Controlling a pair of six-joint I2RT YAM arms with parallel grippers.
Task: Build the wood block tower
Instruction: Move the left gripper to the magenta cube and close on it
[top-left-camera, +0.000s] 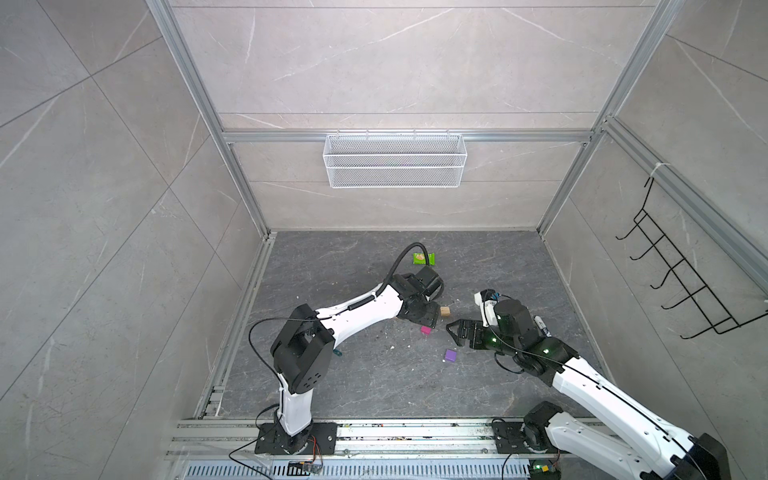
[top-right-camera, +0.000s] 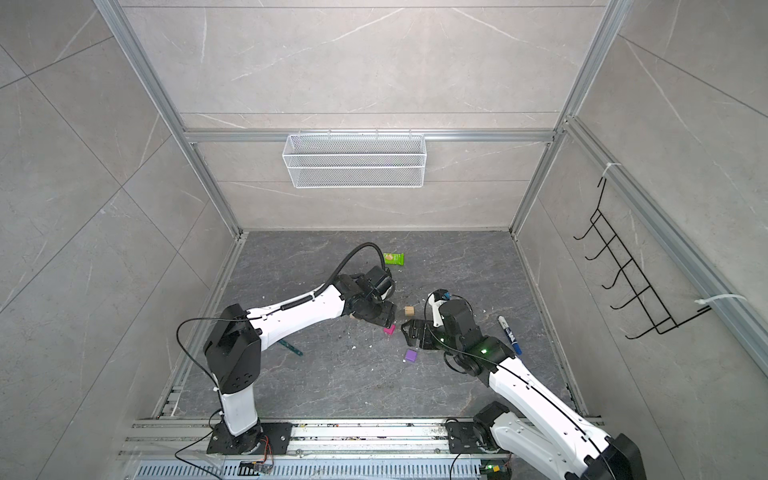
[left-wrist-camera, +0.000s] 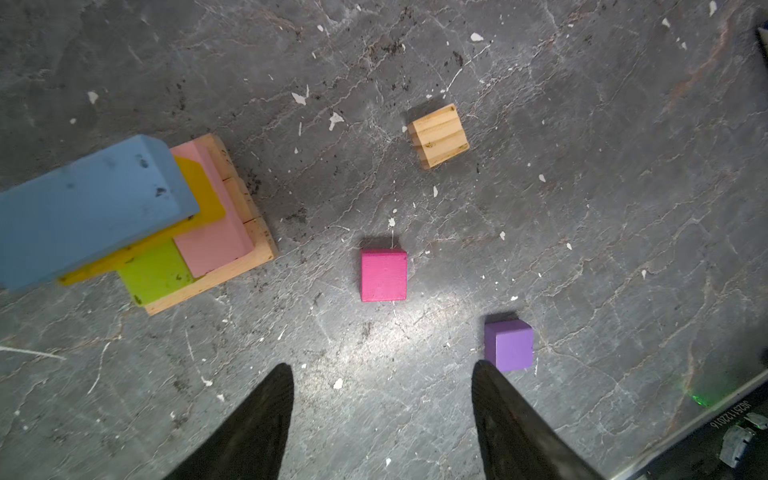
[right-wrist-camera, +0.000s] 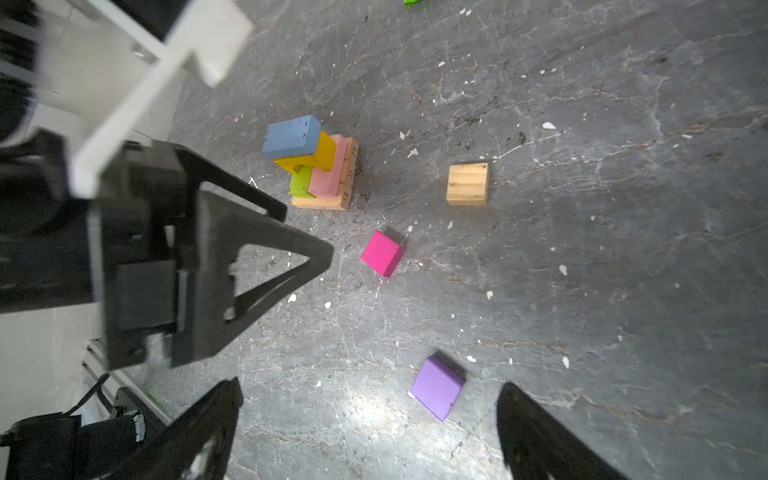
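Note:
The tower has tan bars at its base, a pink and a lime bar on them, then a yellow bar and a light blue bar on top, lying askew. In both top views the left arm hides most of it. Three loose cubes lie on the floor: tan, magenta and purple. My left gripper is open and empty, the magenta cube just ahead of its tips. My right gripper is open and empty above the floor, near the purple cube.
A green snack packet lies behind the left arm. A blue marker lies by the right arm and a thin teal stick under the left arm. A white wire basket hangs on the back wall, a black hook rack on the right wall.

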